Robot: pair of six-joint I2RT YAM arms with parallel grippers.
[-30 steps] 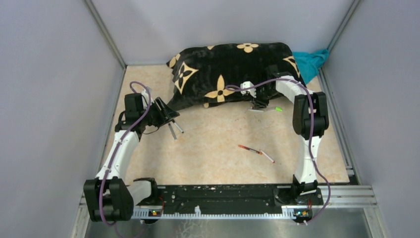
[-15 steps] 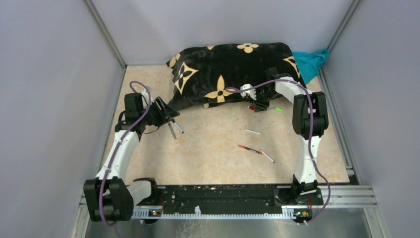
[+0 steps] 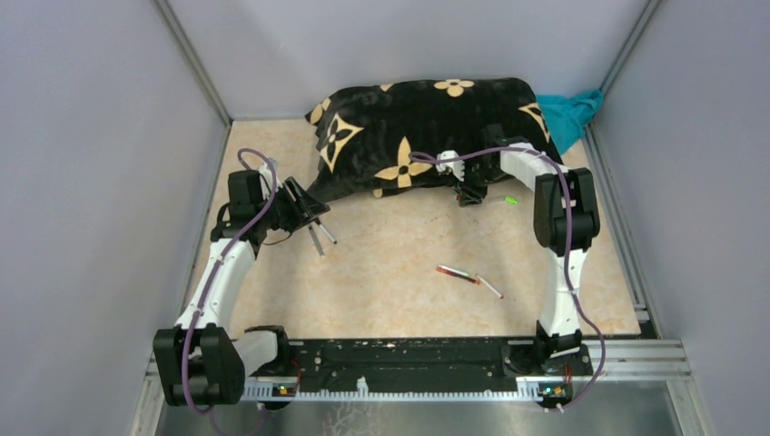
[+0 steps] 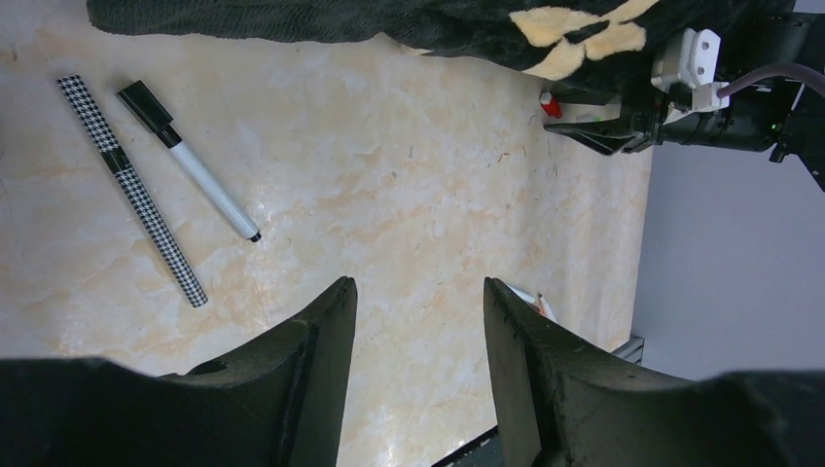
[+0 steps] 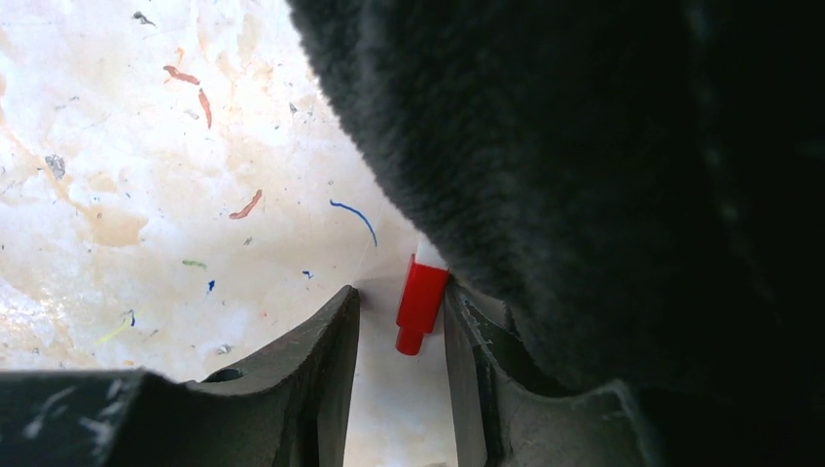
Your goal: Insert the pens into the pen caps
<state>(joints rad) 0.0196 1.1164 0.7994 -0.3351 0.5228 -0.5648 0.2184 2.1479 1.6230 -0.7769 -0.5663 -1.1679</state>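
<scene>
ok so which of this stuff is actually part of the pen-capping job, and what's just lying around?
Job:
- red pen cap, between the right hand's fingers
- houndstooth pen
- black-and-white pen
- red pen
- white pen
- green piece, too small to identify, probably a cap or marker end

Lying about:
- black floral blanket
- teal cloth

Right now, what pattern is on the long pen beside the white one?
Tiny black-and-white checks on the long pen, best in the left wrist view.
</scene>
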